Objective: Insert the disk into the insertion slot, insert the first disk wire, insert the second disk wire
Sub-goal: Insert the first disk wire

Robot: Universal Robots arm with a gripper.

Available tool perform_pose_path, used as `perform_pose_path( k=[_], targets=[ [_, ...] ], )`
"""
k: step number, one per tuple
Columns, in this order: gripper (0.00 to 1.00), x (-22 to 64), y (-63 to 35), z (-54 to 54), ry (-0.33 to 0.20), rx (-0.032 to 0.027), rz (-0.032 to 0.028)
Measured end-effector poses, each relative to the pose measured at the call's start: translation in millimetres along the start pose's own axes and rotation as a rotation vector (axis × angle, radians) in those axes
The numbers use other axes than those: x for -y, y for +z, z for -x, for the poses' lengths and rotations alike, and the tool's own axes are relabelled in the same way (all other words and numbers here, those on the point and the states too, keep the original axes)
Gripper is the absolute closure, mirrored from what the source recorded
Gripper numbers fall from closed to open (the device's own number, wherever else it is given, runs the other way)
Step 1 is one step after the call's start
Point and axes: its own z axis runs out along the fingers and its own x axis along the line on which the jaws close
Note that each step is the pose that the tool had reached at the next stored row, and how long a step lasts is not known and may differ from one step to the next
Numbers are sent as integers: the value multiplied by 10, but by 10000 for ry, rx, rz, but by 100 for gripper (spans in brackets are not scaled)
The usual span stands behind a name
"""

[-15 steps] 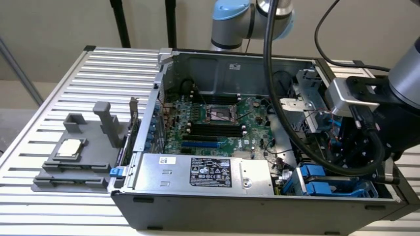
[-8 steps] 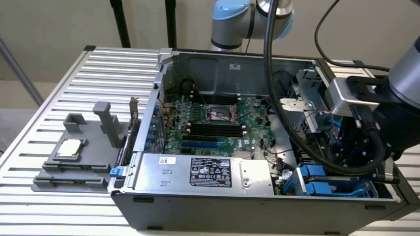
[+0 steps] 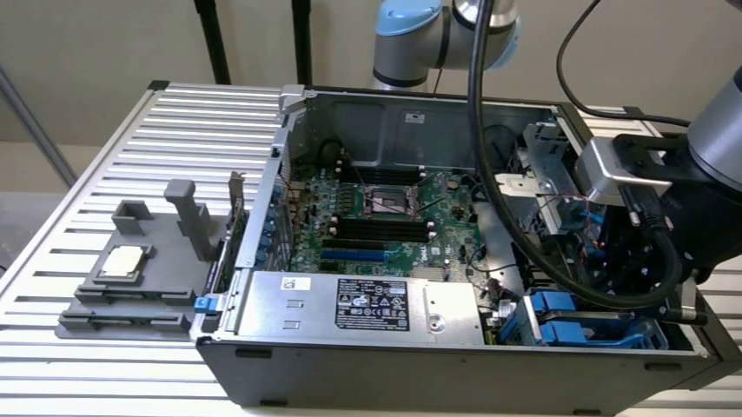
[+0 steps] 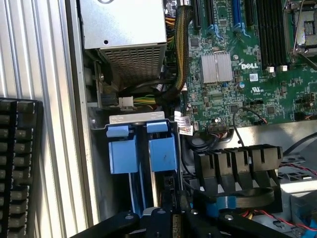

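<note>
Exterior view's left: grey fixture (image 3: pixel 191 226) holding a processor chip (image 3: pixel 124 261) | centre: silver power-supply box (image 3: pixel 360 304) | right: insertion slot (image 3: pixel 576 328) with blue latch tabs (image 3: pixel 554 304), just beside that box | gripper (image 3: pixel 626 287) hangs over it; you cannot tell its grip.

Beyond the far edge of your slatted metal surface (image 3: pixel 116 148) stands a plain beige wall (image 3: pixel 93 43), two black upright posts (image 3: pixel 214 39) before it, evenly lit.
</note>
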Motion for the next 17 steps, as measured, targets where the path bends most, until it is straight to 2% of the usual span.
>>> perform_pose_path(
  k=[2, 3, 10, 12, 14, 15, 17],
  targets=[
    [82, 2, 1, 0, -3, 5, 4],
    [75, 1, -8, 0, -1, 1, 5],
    [75, -11, -127, -10, 2, 0, 10],
    [75, -54, -144, -27, 2, 1, 9],
    [75, -156, -155, -52, 1, 8, 1],
    [75, -195, -158, -59, 0, 9, -15],
    [75, -226, -159, -63, -3, 30, -94]
  ],
)
